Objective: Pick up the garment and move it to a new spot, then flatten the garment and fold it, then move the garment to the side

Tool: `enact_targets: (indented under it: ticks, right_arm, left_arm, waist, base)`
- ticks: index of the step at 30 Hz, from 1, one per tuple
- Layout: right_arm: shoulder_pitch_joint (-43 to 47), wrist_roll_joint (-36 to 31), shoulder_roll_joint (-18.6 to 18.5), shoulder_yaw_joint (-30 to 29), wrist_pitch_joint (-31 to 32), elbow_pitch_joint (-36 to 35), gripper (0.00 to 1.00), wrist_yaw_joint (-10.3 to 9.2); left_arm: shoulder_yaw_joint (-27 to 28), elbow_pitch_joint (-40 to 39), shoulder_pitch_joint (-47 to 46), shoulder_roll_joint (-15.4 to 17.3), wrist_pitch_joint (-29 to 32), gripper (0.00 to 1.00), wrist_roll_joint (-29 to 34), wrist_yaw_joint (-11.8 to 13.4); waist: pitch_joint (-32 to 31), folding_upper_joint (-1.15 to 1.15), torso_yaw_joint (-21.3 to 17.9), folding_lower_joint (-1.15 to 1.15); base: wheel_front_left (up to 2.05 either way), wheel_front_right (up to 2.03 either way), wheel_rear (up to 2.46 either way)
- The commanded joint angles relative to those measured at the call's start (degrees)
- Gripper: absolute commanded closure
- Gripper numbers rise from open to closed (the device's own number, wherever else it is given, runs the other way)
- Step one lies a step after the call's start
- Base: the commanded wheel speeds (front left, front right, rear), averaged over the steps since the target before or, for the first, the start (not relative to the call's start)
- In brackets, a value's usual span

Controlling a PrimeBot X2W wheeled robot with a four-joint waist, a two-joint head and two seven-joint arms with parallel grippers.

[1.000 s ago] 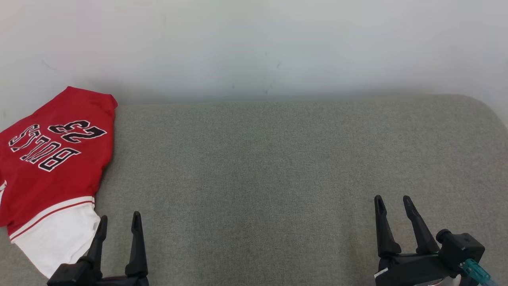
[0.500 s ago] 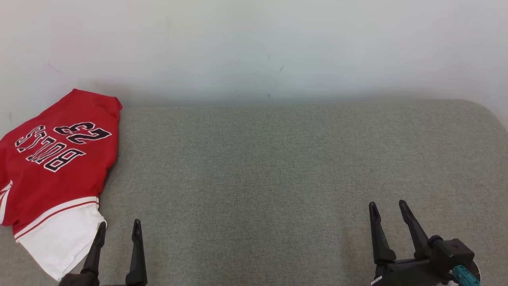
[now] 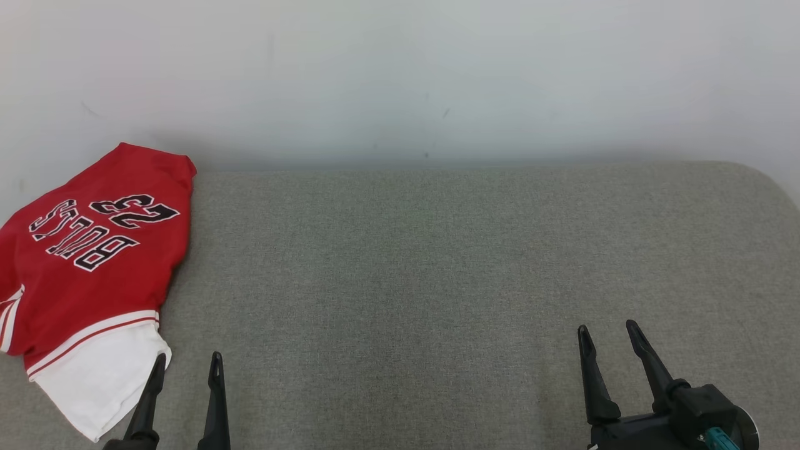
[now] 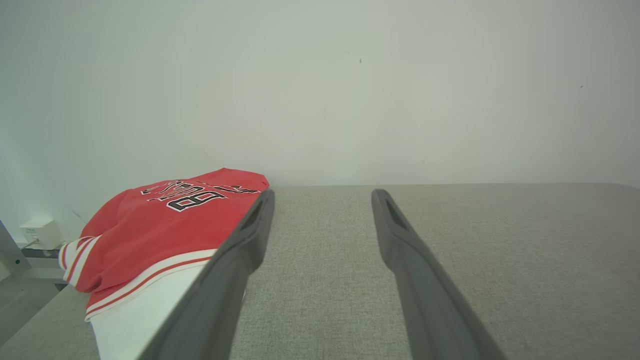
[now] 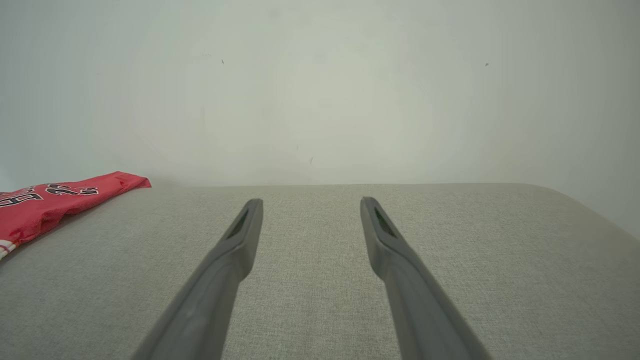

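At left edge, garment (image 3: 94,275), cushion (image 3: 437,262) stretching right, left gripper (image 3: 189,355), right gripper (image 3: 606,325) both spread.

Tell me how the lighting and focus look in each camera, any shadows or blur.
Head view: soft even light, no glare, garment lettering sharp, faint shadow where the wall meets the cushion. Left wrist view: left gripper fingers blur toward the lens, garment slightly soft. Right wrist view: right gripper fingers likewise soft, wall dimmer toward the edges.
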Motion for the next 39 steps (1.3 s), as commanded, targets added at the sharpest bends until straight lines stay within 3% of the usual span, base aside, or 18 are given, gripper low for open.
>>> enact_targets:
  ticks: [1, 15, 33, 39]
  right_arm:
    - [0.33, -1.09, -0.13, -0.02, -0.46, -0.26, 0.00, -0.12]
    - [1.20, 0.23, -0.13, -1.00, 0.80, -1.20, 0.00, -0.12]
    - [1.63, 0.88, -0.13, -1.29, 3.65, -2.63, 0.00, -0.12]
    - [2.14, 1.17, -0.12, -1.30, 4.22, -2.69, 0.00, -0.12]
  left_arm:
    - [0.21, -0.29, 0.63, -0.10, -0.56, 0.00, 0.75, -0.21]
    - [0.51, 0.87, 1.08, 0.01, -0.08, 0.00, -2.59, -1.69]
    - [-0.06, -0.09, 1.11, 0.51, 1.57, 0.00, -3.53, -0.63]
    - [-0.24, 0.59, 0.53, 0.67, 1.75, 0.00, -3.85, -0.41]
  waist:
    - [-0.04, 0.00, 0.02, 0.00]
    - [-0.12, 0.00, 0.36, 0.00]
    - [-0.10, 0.00, 0.84, 0.00]
    - [-0.05, 0.00, 2.66, 0.00]
  base:
    - [0.00, 0.00, 0.00]
    - [0.00, 0.00, 0.00]
    - [0.00, 0.00, 0.00]
    - [0.00, 0.00, 0.00]
